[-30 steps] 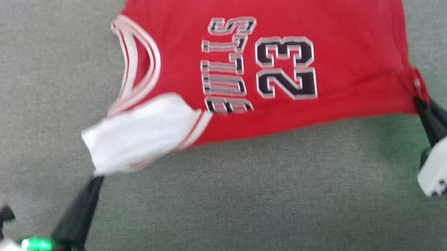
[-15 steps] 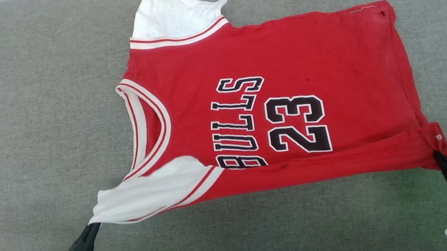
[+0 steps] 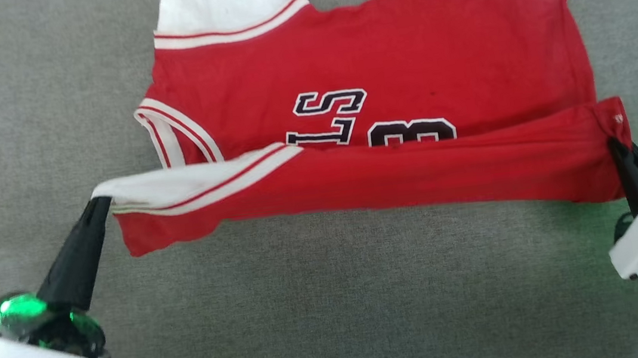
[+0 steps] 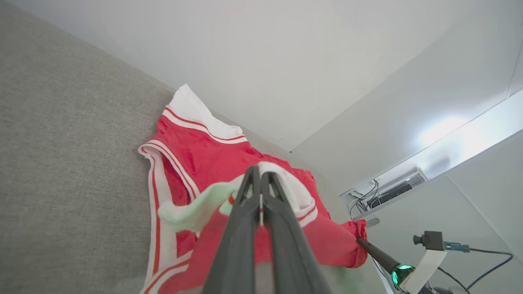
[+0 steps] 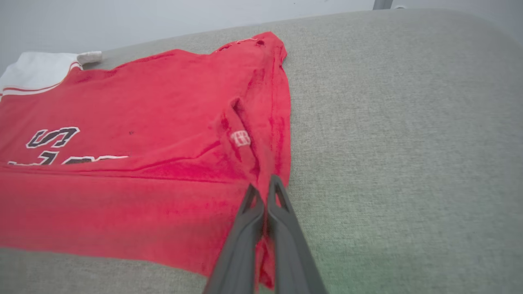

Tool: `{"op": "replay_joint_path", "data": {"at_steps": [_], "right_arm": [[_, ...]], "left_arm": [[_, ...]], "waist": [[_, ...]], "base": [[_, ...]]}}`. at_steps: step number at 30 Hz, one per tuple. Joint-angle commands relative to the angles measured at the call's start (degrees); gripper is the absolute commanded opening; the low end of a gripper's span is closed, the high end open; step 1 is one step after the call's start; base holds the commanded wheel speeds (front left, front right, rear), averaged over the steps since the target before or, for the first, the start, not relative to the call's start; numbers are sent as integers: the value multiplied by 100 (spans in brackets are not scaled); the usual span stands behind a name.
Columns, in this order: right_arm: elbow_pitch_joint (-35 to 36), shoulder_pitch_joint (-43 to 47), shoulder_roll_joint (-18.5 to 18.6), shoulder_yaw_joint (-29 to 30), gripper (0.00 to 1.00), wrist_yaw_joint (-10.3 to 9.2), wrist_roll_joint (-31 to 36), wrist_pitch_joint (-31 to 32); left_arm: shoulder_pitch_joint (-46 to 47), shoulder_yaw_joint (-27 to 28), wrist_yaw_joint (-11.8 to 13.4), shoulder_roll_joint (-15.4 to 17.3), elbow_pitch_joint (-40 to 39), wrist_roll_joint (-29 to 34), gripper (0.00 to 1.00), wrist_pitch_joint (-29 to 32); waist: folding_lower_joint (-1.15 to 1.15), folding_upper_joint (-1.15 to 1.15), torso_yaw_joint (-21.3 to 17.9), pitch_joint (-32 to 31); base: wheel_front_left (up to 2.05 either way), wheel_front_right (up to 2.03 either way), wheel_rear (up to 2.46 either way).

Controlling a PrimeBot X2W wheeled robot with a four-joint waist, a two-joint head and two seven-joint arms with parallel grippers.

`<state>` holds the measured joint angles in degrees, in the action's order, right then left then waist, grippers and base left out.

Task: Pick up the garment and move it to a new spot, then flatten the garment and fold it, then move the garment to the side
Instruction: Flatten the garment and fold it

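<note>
both grippers pinched the near edge of the garment [image 3: 376, 46], which lay spread on the grey cushion [image 3: 334, 309]: left gripper [image 3: 100, 202] shut on its sleeve end, right gripper [image 3: 612, 141] on its hem corner. flattening looked done, the first fold half made, the move aside not yet begun

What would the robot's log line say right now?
step: fold | left pincer: shut on sleeve | right pincer: shut on hem corner | red jersey: near edge lifted over lettering
</note>
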<state>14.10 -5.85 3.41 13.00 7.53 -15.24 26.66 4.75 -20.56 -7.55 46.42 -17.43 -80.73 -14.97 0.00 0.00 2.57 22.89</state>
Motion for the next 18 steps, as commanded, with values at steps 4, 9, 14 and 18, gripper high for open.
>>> {"op": "replay_joint_path", "data": {"at_steps": [4, 9, 14, 18], "right_arm": [[-326, -386, -45, -34, 0, -9, 172, -273], [-656, -608, -47, -71, 0, -9, 173, -542], [-988, -642, -50, -183, 0, -13, 144, -817], [-1150, -714, -51, -252, 0, -15, 135, -945]], "left_arm": [[667, -230, 14, -47, 523, 6, 0, -29], [1129, -205, 14, -324, 1148, 160, 0, -30], [1319, -383, 14, -427, 1613, 481, 0, -30], [1417, -369, 14, -441, 1892, 613, 0, -30]], "waist": [[0, 0, 22, 408], [0, 0, 10, 720], [0, 0, -32, 836], [0, 0, -58, 851]], "base": [[0, 0, 0], [0, 0, 0], [0, 0, 0], [0, 0, 0]]}}
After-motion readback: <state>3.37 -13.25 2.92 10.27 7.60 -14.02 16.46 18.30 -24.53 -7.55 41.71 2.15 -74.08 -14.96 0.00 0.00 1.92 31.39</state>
